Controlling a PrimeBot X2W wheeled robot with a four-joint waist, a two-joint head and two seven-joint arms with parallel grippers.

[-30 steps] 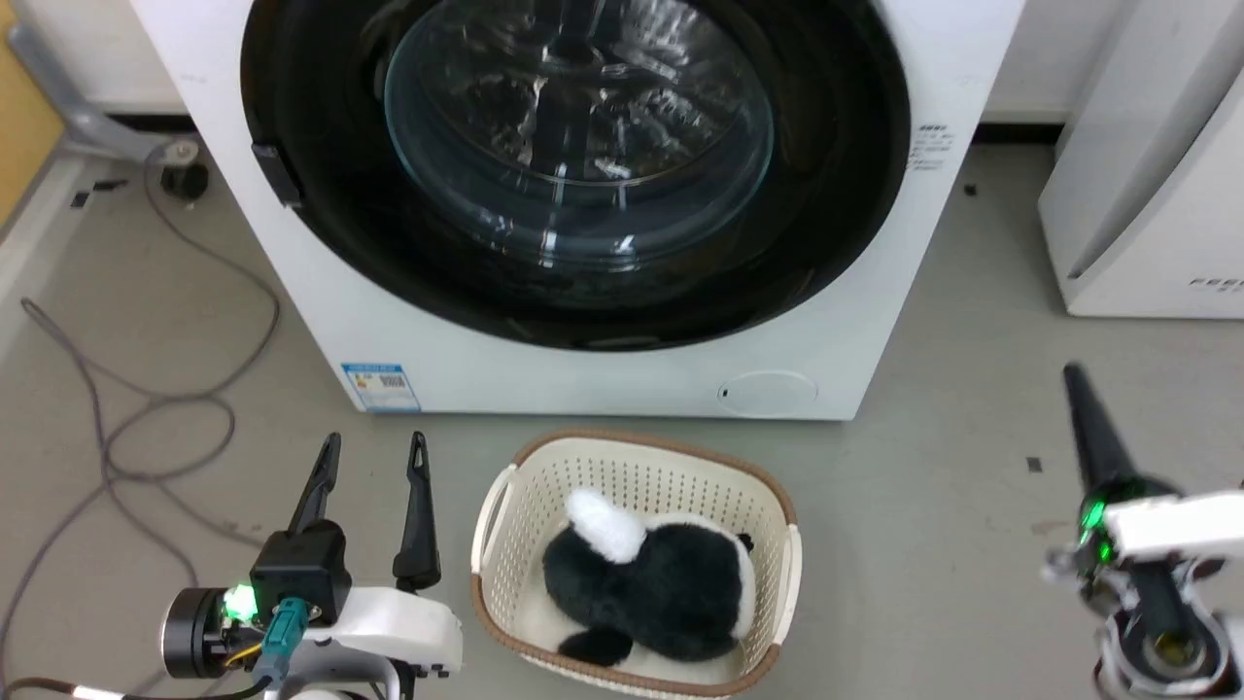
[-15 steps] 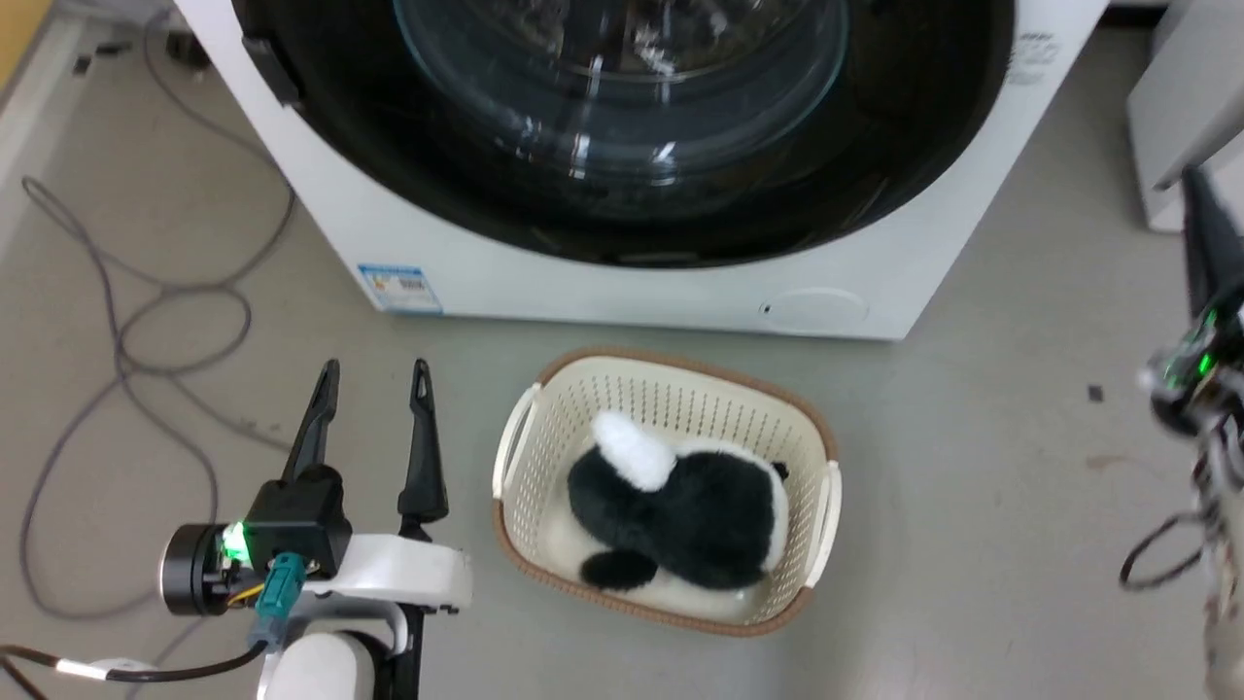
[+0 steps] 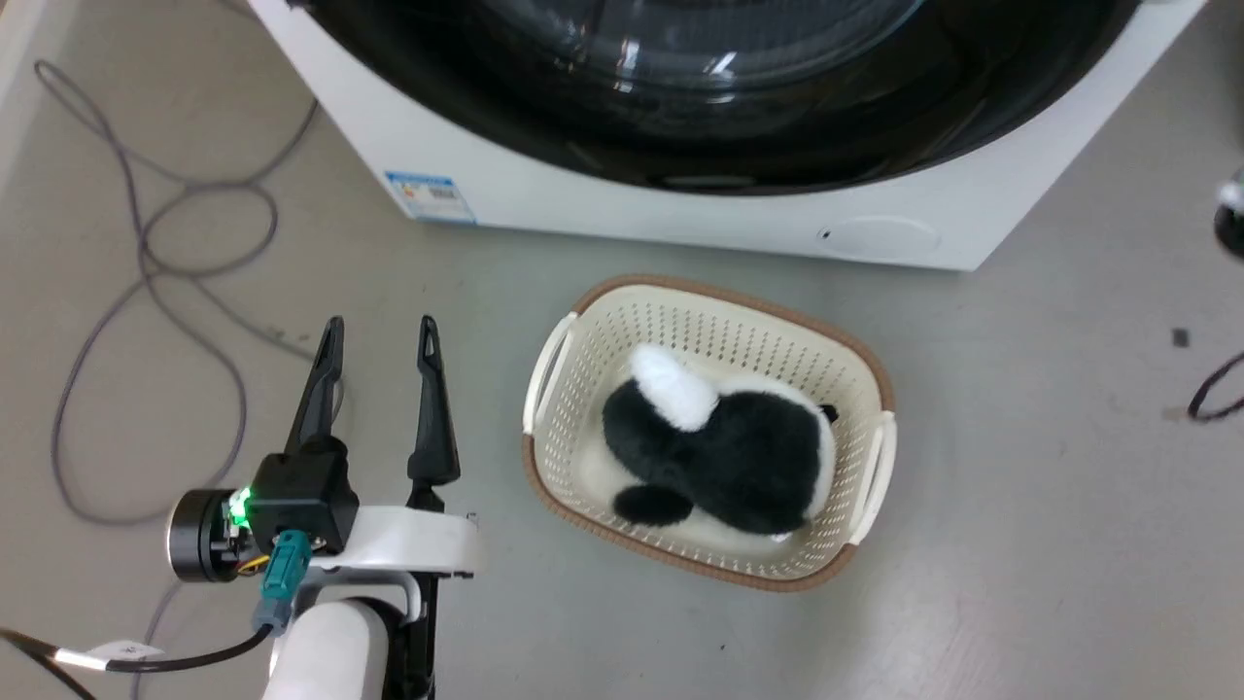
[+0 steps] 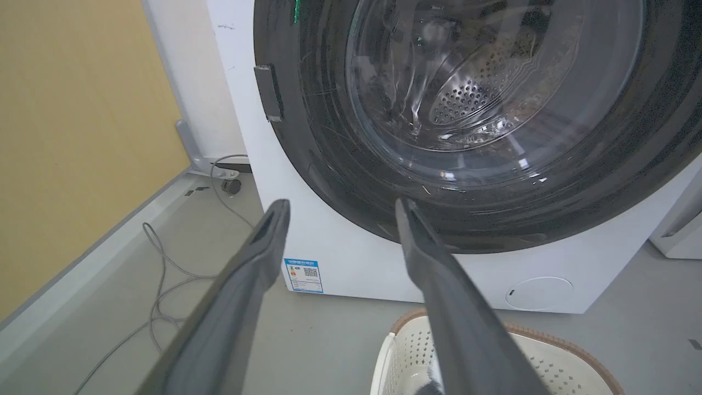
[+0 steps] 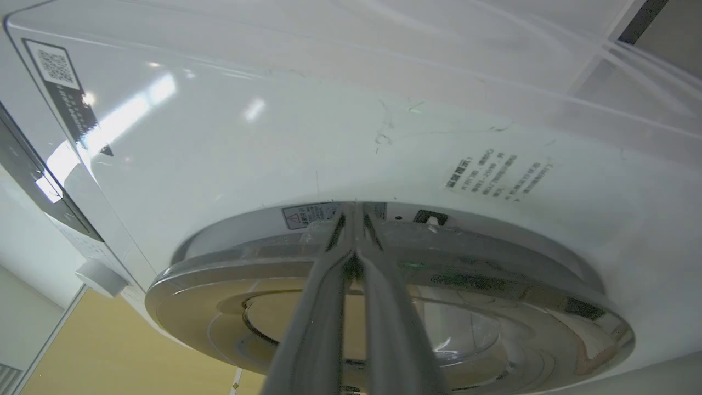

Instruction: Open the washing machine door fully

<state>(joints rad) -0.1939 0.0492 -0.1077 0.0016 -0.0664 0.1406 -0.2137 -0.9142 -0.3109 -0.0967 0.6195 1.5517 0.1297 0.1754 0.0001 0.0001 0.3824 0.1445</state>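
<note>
The washing machine (image 3: pixel 680 209) is a white box across the top of the head view. Its washing machine door (image 4: pixel 449 109), a glossy black disc with a clear glass bowl, stands slightly ajar from the front. My left gripper (image 3: pixel 380 329) hovers low over the floor, left of the basket and short of the machine, open and empty. In the left wrist view this left gripper (image 4: pixel 341 204) points at the door's lower left. In the right wrist view my right gripper (image 5: pixel 354 211) is shut, its tips at the seam between the door's rim (image 5: pixel 219 285) and the white front (image 5: pixel 329 109).
A cream basket (image 3: pixel 554 360) holding a black and white plush toy (image 3: pixel 729 452) stands on the floor before the machine. Grey cables (image 3: pixel 146 262) loop on the floor at the left. A yellow wall (image 4: pixel 71 137) is left of the machine.
The head camera has shifted, so the machine and basket sit higher in the picture. My right gripper has moved out of the head view toward the machine. The left gripper has stayed open.
</note>
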